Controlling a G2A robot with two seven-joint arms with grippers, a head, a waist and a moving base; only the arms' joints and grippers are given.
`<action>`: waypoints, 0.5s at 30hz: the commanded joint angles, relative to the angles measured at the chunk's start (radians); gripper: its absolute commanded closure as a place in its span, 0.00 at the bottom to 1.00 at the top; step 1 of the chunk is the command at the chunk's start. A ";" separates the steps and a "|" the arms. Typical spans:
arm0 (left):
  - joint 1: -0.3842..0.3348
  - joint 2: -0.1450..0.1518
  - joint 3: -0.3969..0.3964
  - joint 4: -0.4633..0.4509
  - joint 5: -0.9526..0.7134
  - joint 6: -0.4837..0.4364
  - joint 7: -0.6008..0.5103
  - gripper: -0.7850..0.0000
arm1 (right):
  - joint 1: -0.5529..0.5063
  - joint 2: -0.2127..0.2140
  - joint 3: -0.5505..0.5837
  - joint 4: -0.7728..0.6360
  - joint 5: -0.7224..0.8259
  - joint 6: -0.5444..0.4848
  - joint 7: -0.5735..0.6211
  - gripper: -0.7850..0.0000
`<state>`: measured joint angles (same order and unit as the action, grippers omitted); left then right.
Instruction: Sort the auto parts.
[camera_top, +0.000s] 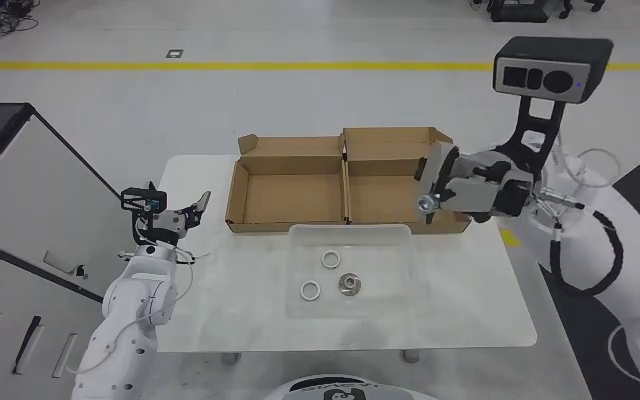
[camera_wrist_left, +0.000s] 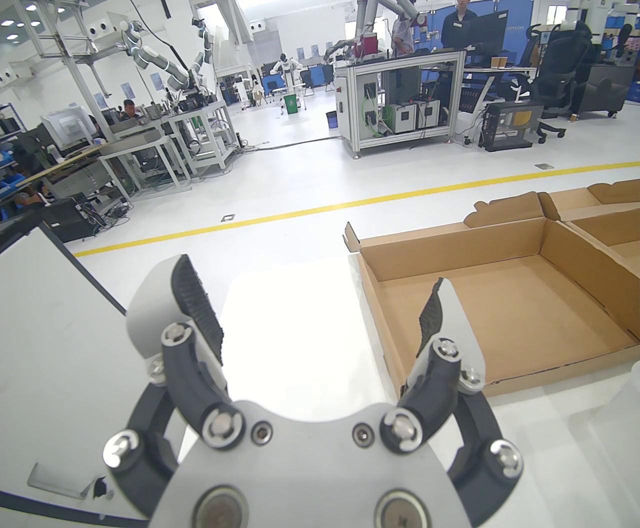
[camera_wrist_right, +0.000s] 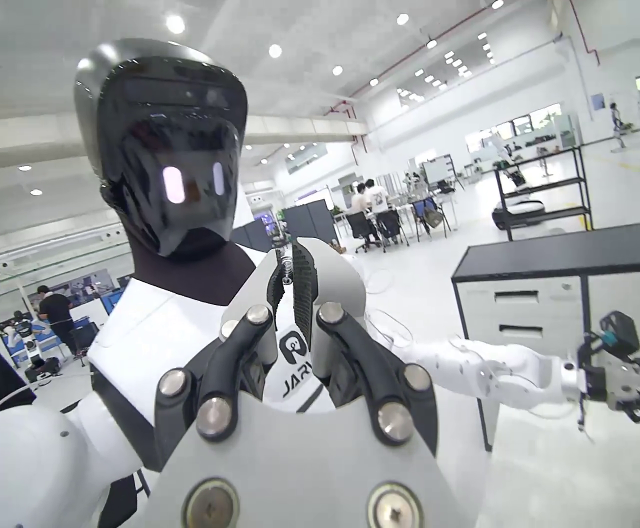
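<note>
A clear tray (camera_top: 300, 232) at the table's middle holds two white rings (camera_top: 329, 259) (camera_top: 311, 291) and a round metal part (camera_top: 349, 284). Behind it stand two open cardboard boxes, the left box (camera_top: 290, 196) and the right box (camera_top: 385, 196), both bare inside. My right gripper (camera_top: 430, 199) hovers over the right box's front right corner. It is tilted upward and shut on a small ridged metal part (camera_wrist_right: 286, 267), pinched near the fingertips of the right gripper (camera_wrist_right: 289, 250). My left gripper (camera_top: 183, 208) (camera_wrist_left: 310, 272) stands open and holds nothing, above the table's left edge, beside the left box (camera_wrist_left: 500, 310).
A white cabinet stands off the table's left side. The table's front strip (camera_top: 350, 335) and its right end lie bare. A camera rises from the right arm.
</note>
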<state>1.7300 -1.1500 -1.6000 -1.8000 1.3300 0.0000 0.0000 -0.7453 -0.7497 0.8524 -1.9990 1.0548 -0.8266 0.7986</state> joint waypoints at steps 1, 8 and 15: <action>0.000 0.000 0.000 0.000 0.000 0.000 0.000 0.00 | -0.006 -0.010 -0.003 -0.002 0.015 -0.017 -0.009 1.00; 0.000 0.000 0.000 0.000 0.000 0.000 0.000 0.00 | -0.012 -0.046 -0.013 0.007 -0.001 -0.030 -0.042 1.00; 0.000 0.000 0.000 0.000 0.000 0.000 0.000 0.00 | -0.004 -0.078 -0.028 0.022 -0.139 0.055 -0.110 1.00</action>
<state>1.7300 -1.1500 -1.6000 -1.8000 1.3300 0.0000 0.0000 -0.7495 -0.8252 0.8254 -1.9759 0.9347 -0.7854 0.6972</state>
